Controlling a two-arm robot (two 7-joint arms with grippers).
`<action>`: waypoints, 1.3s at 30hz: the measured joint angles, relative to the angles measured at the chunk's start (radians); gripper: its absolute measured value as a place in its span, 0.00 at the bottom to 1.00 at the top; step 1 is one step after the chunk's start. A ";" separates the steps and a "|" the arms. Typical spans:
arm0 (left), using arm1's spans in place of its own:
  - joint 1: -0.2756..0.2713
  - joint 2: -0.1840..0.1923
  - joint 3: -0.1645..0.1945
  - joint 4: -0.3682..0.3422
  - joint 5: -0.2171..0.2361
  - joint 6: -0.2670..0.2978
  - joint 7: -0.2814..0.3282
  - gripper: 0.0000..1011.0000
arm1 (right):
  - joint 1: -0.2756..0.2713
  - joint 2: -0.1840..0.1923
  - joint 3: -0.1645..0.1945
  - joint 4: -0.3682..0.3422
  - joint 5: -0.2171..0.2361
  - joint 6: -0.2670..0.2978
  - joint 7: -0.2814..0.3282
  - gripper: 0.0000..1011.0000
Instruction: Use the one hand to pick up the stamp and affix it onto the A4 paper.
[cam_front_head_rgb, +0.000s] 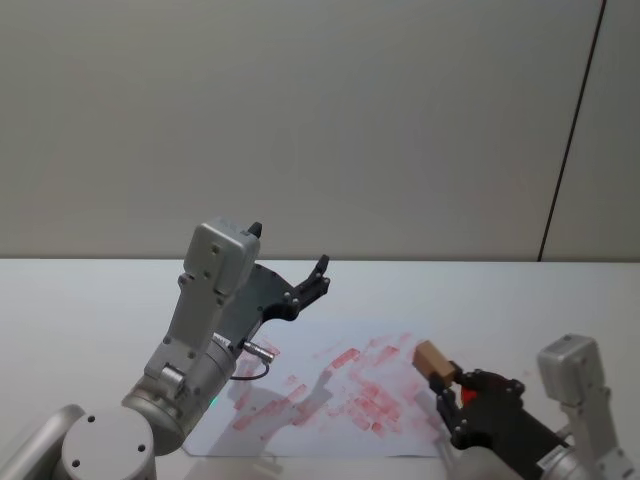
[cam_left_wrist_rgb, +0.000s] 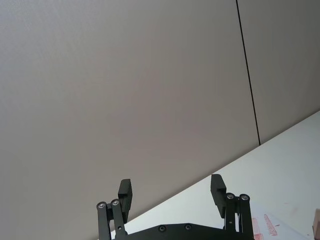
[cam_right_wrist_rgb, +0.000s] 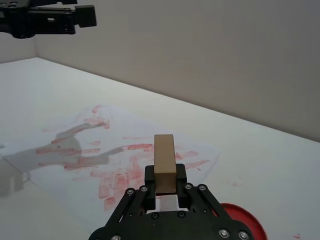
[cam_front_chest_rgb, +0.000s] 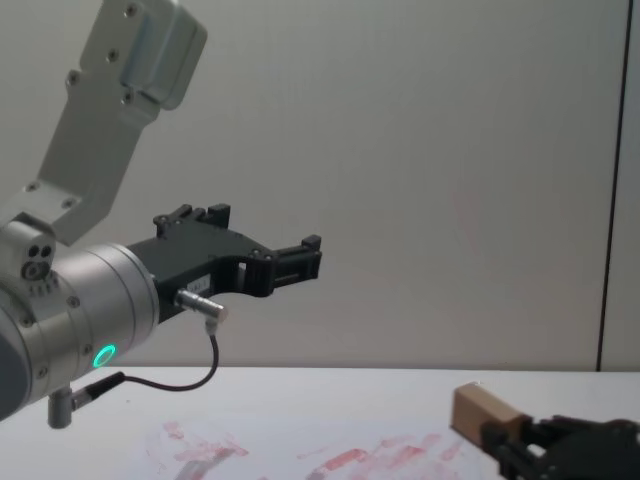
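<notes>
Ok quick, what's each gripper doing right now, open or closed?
Left gripper: open, holding nothing.
Right gripper: closed on the stamp.

You see a smooth, matt wooden stamp (cam_right_wrist_rgb: 164, 159) and ink-smeared matt A4 paper (cam_right_wrist_rgb: 75, 145) on a smooth white table (cam_right_wrist_rgb: 280, 160).

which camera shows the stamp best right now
The right wrist view: the stamp sits large and central, its whole length visible, clamped in the right claw with the A4 paper beyond it. The head view shows it small at the paper's right edge, the chest view from the side, the left wrist view just a tan sliver.
</notes>
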 joint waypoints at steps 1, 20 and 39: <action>0.000 0.000 0.000 0.000 0.000 0.000 0.000 0.99 | 0.005 -0.005 -0.004 0.000 -0.003 0.012 0.009 0.22; 0.000 0.000 0.000 0.000 0.000 0.000 0.000 0.99 | 0.068 -0.048 -0.032 0.073 -0.058 0.161 0.082 0.22; 0.000 0.000 0.000 0.000 0.000 0.000 0.000 0.99 | 0.120 -0.061 -0.031 0.134 -0.083 0.233 0.120 0.22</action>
